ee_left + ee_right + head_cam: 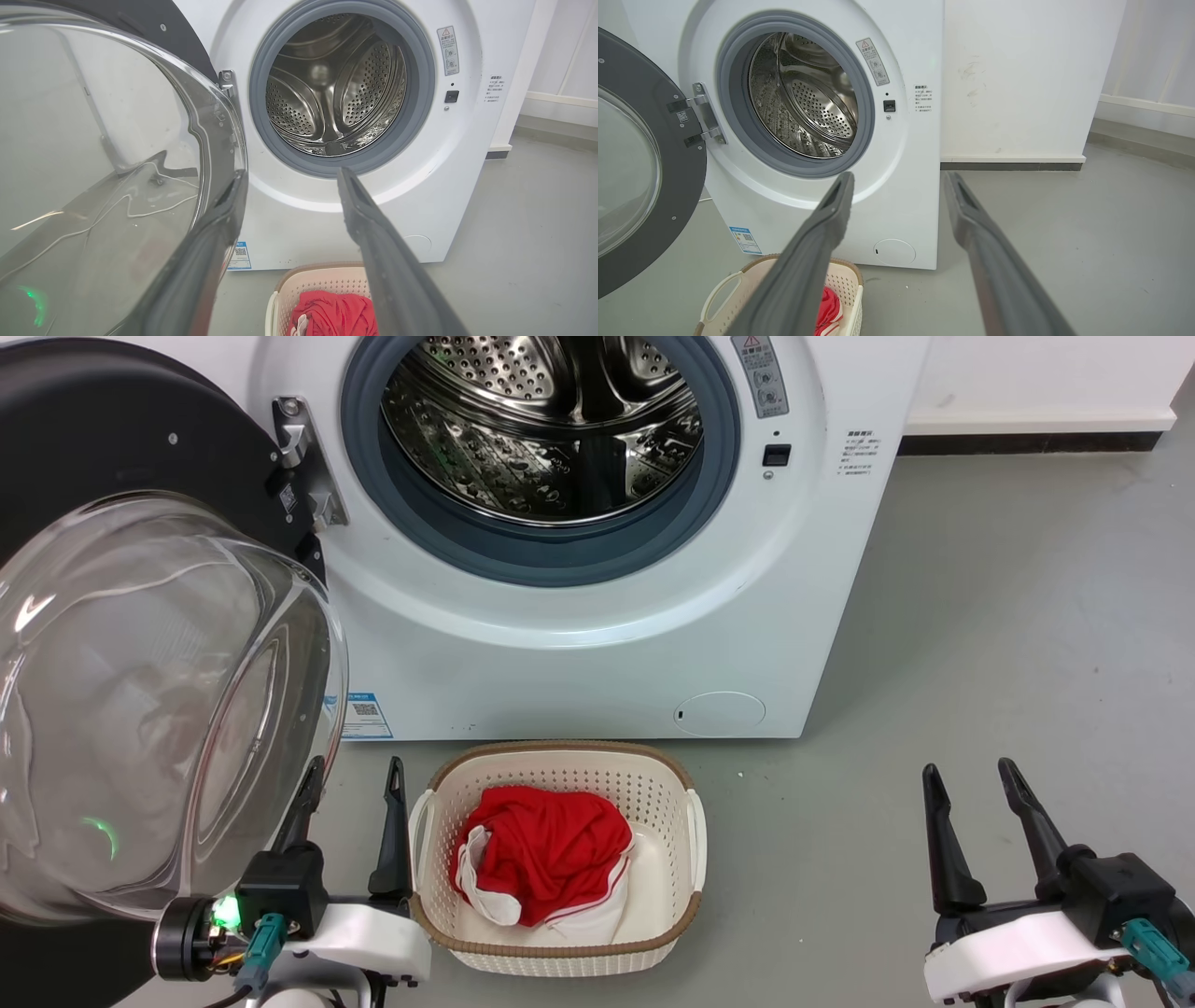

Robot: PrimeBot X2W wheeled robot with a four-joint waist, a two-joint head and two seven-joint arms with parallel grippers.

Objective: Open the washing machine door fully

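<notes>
Evidently the left gripper [355, 775], spread, is flanking the round glossy black glass-bowled door [140, 691] at nine o'clock; pushing slowly outward seems best; right gripper [969, 770] is idling, spread.

user1: what's the room like?
user2: plain smooth grey floor [1008, 644], white wall [1008, 70] with a few faint scuffs [971, 70], dark skirting strip [1011, 166] along its bottom. soft even light.

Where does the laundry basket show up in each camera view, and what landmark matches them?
Head view: basket at bottom centre, in front of the washer.
Left wrist view: basket at the bottom edge, near centre.
Right wrist view: basket at bottom left.
Shared landmark: blue label low on the washer front, up-left of the basket.
</notes>
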